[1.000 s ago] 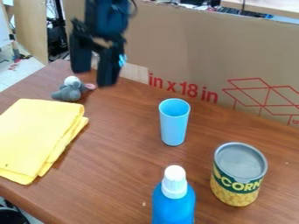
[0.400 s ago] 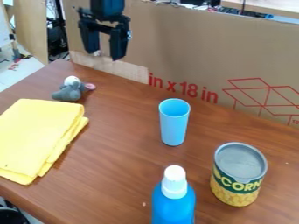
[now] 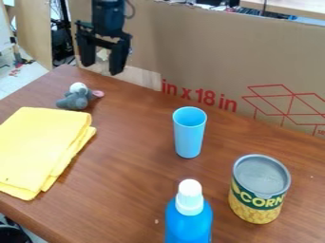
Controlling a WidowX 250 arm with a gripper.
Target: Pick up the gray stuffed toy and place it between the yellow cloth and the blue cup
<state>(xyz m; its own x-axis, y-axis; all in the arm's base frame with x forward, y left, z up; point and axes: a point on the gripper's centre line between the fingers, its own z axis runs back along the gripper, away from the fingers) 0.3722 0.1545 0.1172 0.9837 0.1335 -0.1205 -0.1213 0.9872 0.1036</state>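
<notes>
My hand hangs open and empty; the gray plush mouse below it looks light and squashy, best gripped mid-body.

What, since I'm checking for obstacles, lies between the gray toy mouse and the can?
In the camera view, the light blue cup stands upright on the table between the toy mouse and the can.

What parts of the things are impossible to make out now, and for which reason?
All in the camera view:
- Base of the blue bottle: cut off by the bottom edge.
- Left side of the yellow cloth: cut off by the left edge.
- Fine details of the gray toy: too small.
</notes>
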